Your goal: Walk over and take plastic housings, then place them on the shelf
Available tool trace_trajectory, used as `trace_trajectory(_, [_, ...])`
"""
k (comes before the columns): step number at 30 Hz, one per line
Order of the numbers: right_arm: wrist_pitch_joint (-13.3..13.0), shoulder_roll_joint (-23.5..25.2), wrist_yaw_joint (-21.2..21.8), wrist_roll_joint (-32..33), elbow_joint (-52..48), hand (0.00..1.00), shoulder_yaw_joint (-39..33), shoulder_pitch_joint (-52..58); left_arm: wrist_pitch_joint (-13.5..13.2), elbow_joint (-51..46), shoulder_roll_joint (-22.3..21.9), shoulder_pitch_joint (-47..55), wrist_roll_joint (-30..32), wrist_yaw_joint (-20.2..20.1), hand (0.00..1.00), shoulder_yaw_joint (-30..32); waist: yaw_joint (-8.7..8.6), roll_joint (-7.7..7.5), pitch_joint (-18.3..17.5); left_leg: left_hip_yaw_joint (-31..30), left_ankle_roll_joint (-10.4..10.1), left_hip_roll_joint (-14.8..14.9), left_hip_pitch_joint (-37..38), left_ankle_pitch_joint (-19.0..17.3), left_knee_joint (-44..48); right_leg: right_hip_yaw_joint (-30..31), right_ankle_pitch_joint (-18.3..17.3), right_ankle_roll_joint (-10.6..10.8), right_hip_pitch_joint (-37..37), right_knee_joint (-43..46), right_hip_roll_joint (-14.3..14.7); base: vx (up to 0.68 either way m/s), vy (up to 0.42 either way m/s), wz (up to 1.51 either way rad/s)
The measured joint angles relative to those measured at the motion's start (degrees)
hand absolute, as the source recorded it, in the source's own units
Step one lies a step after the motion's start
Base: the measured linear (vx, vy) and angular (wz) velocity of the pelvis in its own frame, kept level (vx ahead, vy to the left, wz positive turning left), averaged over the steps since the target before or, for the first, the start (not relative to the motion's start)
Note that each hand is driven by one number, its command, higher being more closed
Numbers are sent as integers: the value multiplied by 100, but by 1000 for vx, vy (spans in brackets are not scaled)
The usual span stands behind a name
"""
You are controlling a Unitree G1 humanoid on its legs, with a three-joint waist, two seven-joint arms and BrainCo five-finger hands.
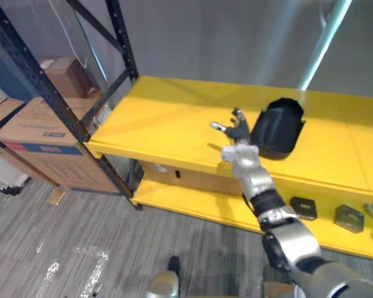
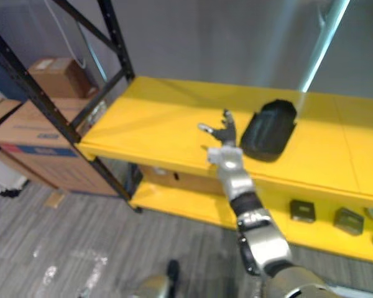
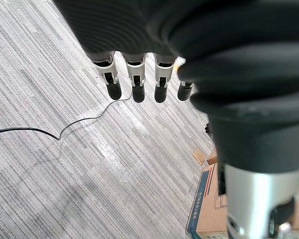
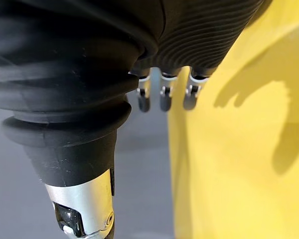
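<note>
The yellow shelf [image 1: 168,118] with black uprights spans the scene, and cardboard boxes [image 1: 43,133] stand on the floor to its left. 1 black plastic housing [image 1: 278,129] lies on the upper board. The right hand [image 1: 238,131] hovers just left of it, fingers spread, empty and apart from it. The left hand [image 3: 134,79] hangs over grey floor, fingers relaxed, holding nothing. 2 small dark parts [image 1: 303,207] sit on the lower board.

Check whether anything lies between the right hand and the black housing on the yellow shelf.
Nothing visible does. The right hand, fingers spread open, is just beside the black housing, which sits on the top yellow shelf. There is just bare yellow surface between them.
</note>
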Motion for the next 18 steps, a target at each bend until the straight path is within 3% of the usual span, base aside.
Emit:
trace_trajectory(5, [53, -175, -195, 8, 348, 0, -403, -171, 6, 17, 1, -62, 8, -84, 0, -377, -1, -15, 57, -65, -5, 23, 0, 2, 0, -76, -1, -7, 70, -23, 50, 23, -29, 6])
trace_trajectory(12, [46, -547, -465, 220, 455, 0, -890, -447, 8, 21, 7, -147, 55, -191, 0, -565, -9, 78, 132, -51, -29, 35, 70, 21, -87, -57, -28, -27, 71, 8, 52, 1, -4, -1])
trace_trajectory(18, [44, -822, -471, 219, 590, 0, -1162, -442, 8, 27, 58, -150, 49, -221, 0, -773, -19, 79, 135, -34, -43, 43, 149, 41, -164, -22, -157, -28, 26, 187, 28, 1, -3, -1])
